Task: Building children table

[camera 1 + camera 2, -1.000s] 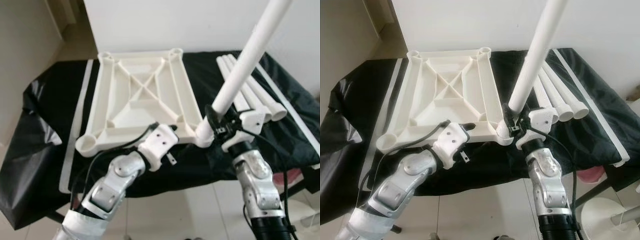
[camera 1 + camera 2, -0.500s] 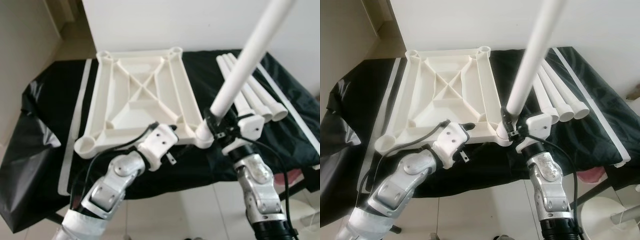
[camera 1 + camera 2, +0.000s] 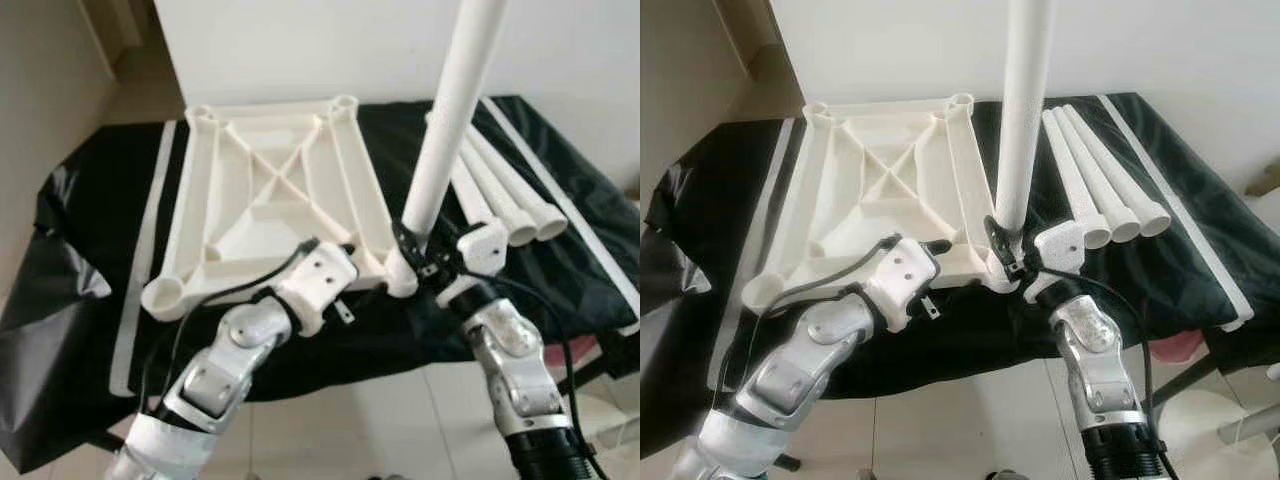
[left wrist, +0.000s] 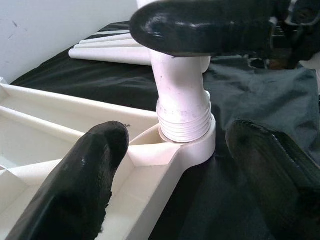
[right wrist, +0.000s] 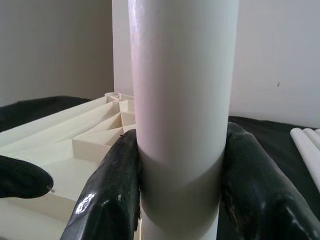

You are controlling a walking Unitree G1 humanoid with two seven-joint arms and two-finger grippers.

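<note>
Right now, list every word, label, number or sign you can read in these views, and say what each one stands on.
None can be read. The white plastic table top, the upright white plastic leg held by the right gripper, the spare white legs and the black sheet carry no legible text.

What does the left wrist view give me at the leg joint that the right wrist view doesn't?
Left wrist view alone: the leg's threaded end sitting in the tabletop's corner socket, several threads still exposed, and the left gripper open around that corner, fingers apart from it.

Right wrist view alone: the right gripper with both fingers pressed on the leg's smooth shaft, and the tabletop's far corner socket.

Both: the white leg, the ribbed tabletop underside, the spare legs, and the black cover.
</note>
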